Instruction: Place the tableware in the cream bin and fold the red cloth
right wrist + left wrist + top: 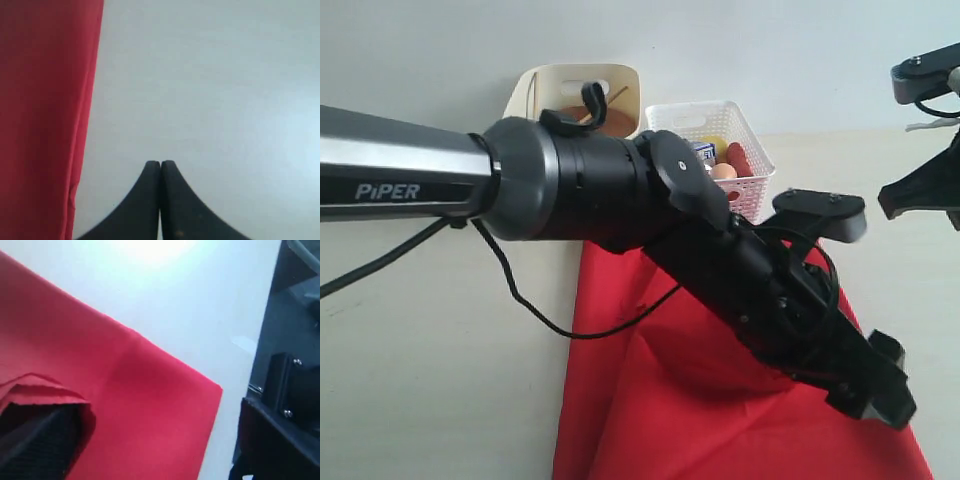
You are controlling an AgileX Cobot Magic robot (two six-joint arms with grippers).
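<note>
The red cloth [720,420] lies on the table under my left arm, one side folded over on itself with a straight folded edge and a corner [212,390]. My left gripper [892,380] hangs low over the cloth's right part with its jaws wide apart; a loose hem of the cloth rests on one dark finger [35,445]. The right gripper [160,165] is shut and empty over bare table beside the cloth's edge [50,125]. At the back stands the cream bin [555,85]; something brown [617,122] shows inside it, mostly hidden by my arm.
A white lattice basket [745,135] holding foods and a small carton sits next to the cream bin. The left arm's thick body [570,185] and its cable block the middle of the exterior view. My right arm [925,190] is at the right edge.
</note>
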